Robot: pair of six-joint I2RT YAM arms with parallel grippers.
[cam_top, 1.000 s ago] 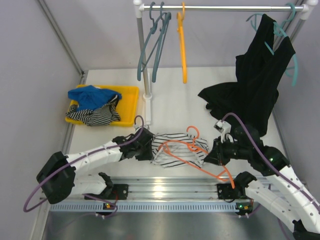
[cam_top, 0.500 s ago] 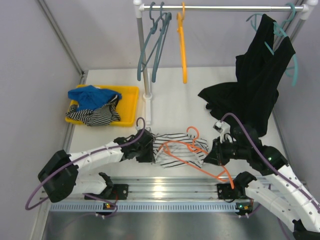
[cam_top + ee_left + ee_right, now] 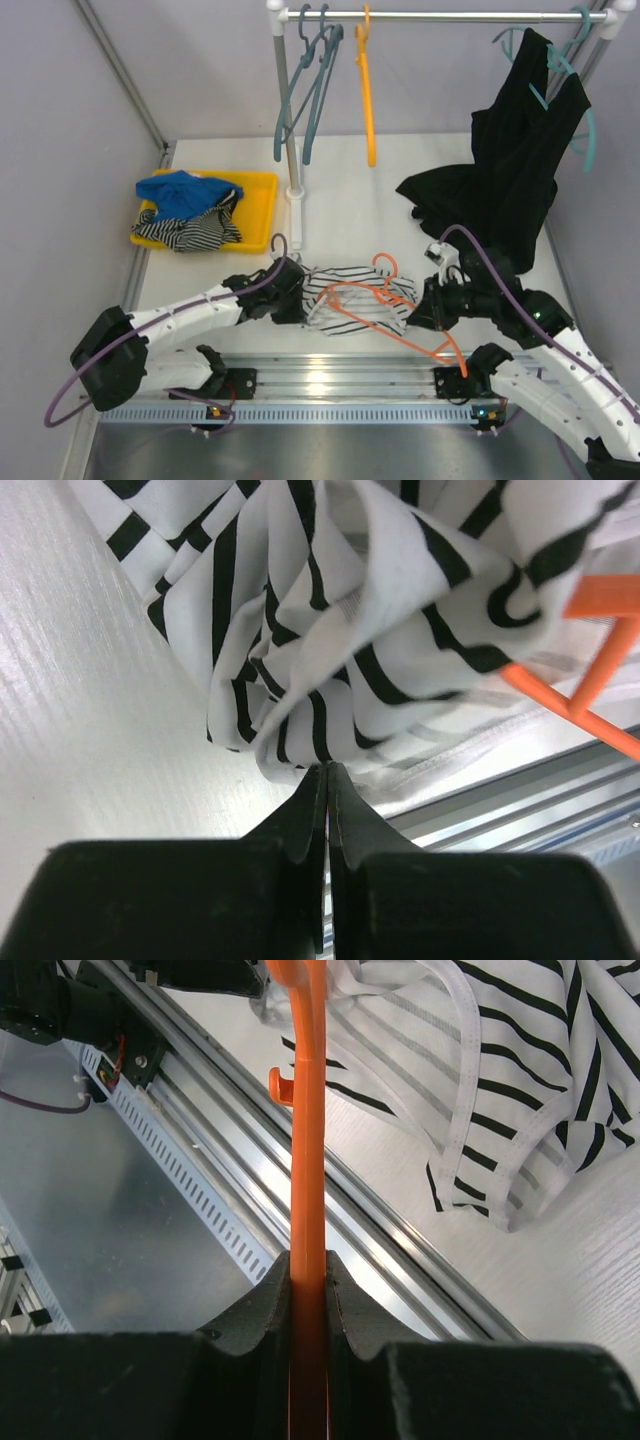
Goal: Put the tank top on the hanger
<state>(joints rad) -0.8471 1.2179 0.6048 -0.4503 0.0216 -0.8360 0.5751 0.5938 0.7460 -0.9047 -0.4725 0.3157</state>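
While the left jaws sit pressed together on the lower edge of the small white tank top with thin black stripes (image 3: 330, 630), the right jaws are clamped on 1 bar of the thin red-orange plastic hanger (image 3: 307, 1160).

Left side: no gap between the 2 fingers. The striped cloth gathers into folds right at the tips and bunches up just ahead of them.

Tank top lies crumpled on the white worktop (image 3: 340, 200), between the 2 sets of jaws.

Right side: the hanger bar runs straight out from between the fingers and over the ribbed aluminium rail (image 3: 380, 1230) at the worktop's near edge. A small notch hook sticks off the bar further out. Striped cloth with white-bound straps lies ahead and right of these jaws, apart from them.

From above, the hanger lies across the tank top, with its hook on the side away from both jaws. Cannot tell whether any strap is threaded over it.

Well beyond both jaws:
- Yellow plastic tray (image 3: 262, 190) holding blue cloth (image 3: 180, 190) and a bolder striped garment (image 3: 190, 232).
- Large black garment (image 3: 500, 180) hanging from the metal clothes rail (image 3: 450, 16).
- Yellow-orange hanger (image 3: 366, 100) on the same rail.
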